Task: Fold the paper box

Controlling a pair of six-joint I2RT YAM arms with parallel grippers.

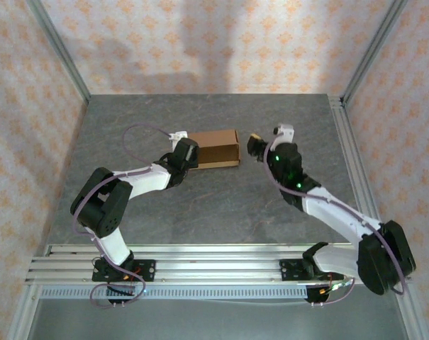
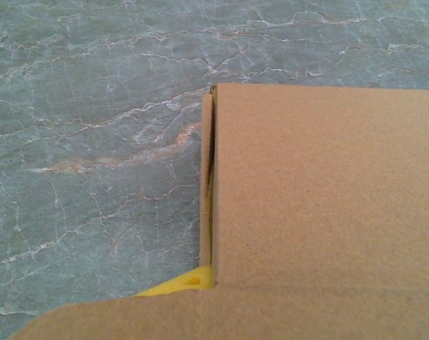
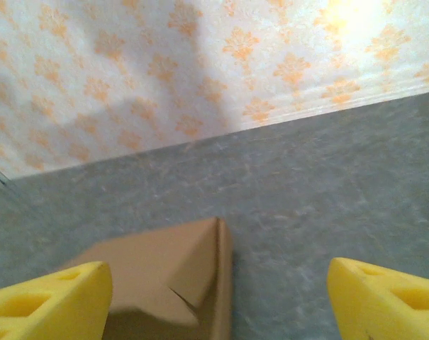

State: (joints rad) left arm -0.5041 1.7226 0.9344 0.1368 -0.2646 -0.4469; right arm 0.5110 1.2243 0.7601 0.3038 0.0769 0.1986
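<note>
The box [image 1: 215,147] lies on the far middle of the counter [image 1: 200,205], long axis left to right, with the left claw [image 1: 191,154] closed against its left end and the right claw [image 1: 255,145], fingers wide apart, just off its right end.

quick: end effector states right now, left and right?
Left end effector: closed, at the left end of the box; whether it pinches cardboard cannot be told.
Right end effector: open, holding nothing.
</note>
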